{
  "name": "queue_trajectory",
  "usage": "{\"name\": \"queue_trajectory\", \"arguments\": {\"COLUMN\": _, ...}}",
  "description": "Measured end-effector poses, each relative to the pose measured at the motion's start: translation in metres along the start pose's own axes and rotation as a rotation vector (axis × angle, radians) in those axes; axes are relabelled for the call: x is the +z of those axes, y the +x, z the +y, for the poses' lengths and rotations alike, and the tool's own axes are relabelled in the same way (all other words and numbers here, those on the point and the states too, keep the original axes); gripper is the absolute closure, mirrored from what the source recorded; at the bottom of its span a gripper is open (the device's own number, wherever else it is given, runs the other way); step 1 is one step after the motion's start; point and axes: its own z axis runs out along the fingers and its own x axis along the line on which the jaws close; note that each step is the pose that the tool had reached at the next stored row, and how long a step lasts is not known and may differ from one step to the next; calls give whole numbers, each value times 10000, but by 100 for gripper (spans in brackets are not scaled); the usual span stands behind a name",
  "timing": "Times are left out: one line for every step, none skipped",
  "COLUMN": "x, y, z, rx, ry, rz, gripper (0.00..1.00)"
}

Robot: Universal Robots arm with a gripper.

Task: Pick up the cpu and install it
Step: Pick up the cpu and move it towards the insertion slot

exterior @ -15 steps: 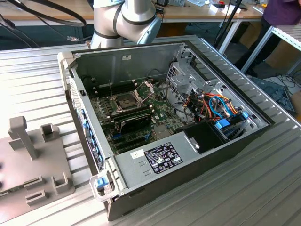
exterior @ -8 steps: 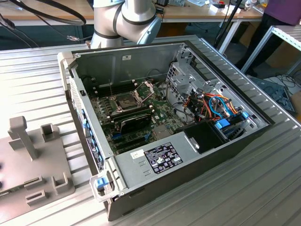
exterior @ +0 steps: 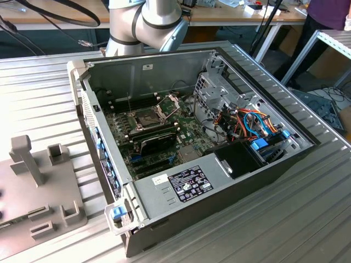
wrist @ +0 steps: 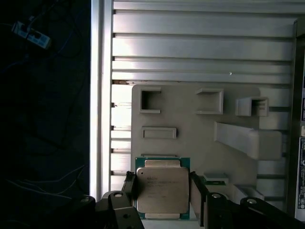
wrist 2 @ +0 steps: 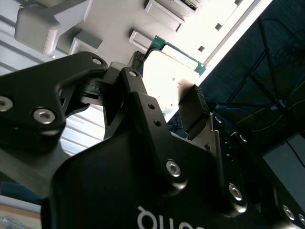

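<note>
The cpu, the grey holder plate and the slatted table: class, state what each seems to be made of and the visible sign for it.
The cpu: a silvery metal lid with a dull satin sheen, on a green board, likely circuit laminate. The holder plate: probably plastic, matte uniform light grey with moulded pockets. The table: likely aluminium, ribbed slats with bright reflections.

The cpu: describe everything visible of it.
The cpu is a small, flat, square chip. It has a silvery-grey metal lid with stepped edges and faint print, set on a green board that shows as a thin rim. In the first wrist view it is held level, lid up, above the pale grey fixture plate. The gripper grips two opposite sides of it.
</note>
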Motion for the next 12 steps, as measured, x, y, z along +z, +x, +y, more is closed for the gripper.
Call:
{"name": "queue_trajectory", "arguments": {"x": -6, "y": 0, "z": 0, "rx": 0, "ry": -1, "rz": 0, "gripper": 45}}
{"name": "queue_trajectory", "arguments": {"x": -11, "y": 0, "z": 0, "rx": 0, "ry": 0, "rz": 1, "gripper": 45}}
{"name": "queue_trajectory", "arguments": {"x": -15, "y": 0, "z": 0, "rx": 0, "ry": -1, "rz": 0, "gripper": 45}}
{"name": "queue_trajectory", "arguments": {"x": -21, "y": 1, "z": 0, "rx": 0, "ry": -1, "rz": 0, "gripper": 45}}
{"name": "queue_trajectory", "arguments": {"x": -29, "y": 1, "z": 0, "rx": 0, "ry": 0, "rz": 1, "gripper": 45}}
{"name": "queue_trajectory", "arguments": {"x": -35, "y": 1, "z": 0, "rx": 0, "ry": 0, "rz": 0, "gripper": 45}}
{"name": "queue_trajectory", "arguments": {"x": -46, "y": 1, "z": 0, "rx": 0, "ry": 0, "rz": 0, "gripper": 45}}
{"name": "queue_trajectory", "arguments": {"x": -54, "y": 1, "z": 0, "rx": 0, "ry": -1, "rz": 0, "gripper": 45}}
{"name": "queue_trajectory", "arguments": {"x": -62, "y": 1, "z": 0, "rx": 1, "ry": -1, "rz": 1, "gripper": 45}}
{"name": "queue_trajectory", "arguments": {"x": -72, "y": 1, "z": 0, "rx": 0, "ry": 0, "rz": 1, "gripper": 45}}
{"name": "queue_trajectory", "arguments": {"x": -80, "y": 1, "z": 0, "rx": 0, "ry": 0, "rz": 0, "gripper": 45}}
{"name": "queue_trajectory", "arguments": {"x": -93, "y": 1, "z": 0, "rx": 0, "ry": 0, "rz": 0, "gripper": 45}}
